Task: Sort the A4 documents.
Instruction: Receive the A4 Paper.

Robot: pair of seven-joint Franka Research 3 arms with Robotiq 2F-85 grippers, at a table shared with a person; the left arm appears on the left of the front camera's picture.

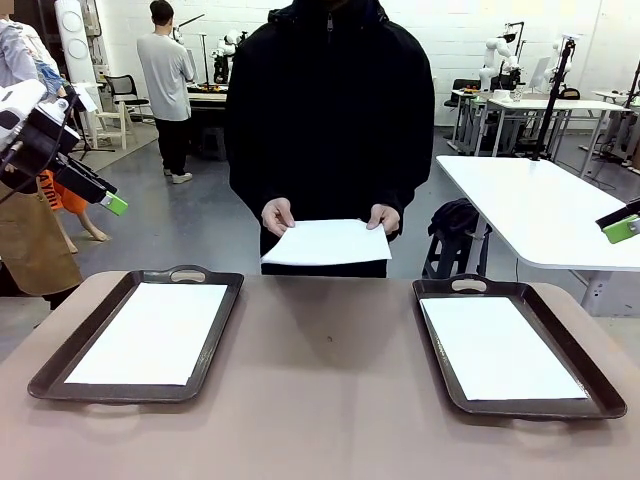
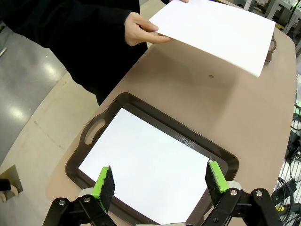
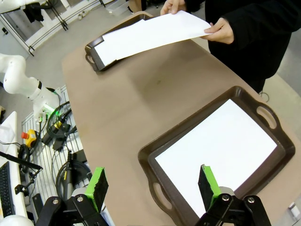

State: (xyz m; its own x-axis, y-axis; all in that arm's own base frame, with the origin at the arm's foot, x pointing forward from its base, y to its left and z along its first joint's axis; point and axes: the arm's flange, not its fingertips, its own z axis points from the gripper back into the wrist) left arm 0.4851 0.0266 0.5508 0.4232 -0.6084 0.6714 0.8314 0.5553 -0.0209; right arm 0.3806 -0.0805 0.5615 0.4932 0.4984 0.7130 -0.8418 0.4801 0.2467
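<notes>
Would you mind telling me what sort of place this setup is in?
Most likely a robotics lab or workshop: white robot arms stand on work tables in the background, the floor is bare grey, and cables and an emergency-stop button lie beside the brown table.

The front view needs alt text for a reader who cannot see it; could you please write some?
A person in black stands at the far side of a brown table, holding a plain white A4 sheet in both hands above its edge. Two dark brown handled trays, left and right, each hold a white sheet. The open left gripper hovers at far left.
</notes>
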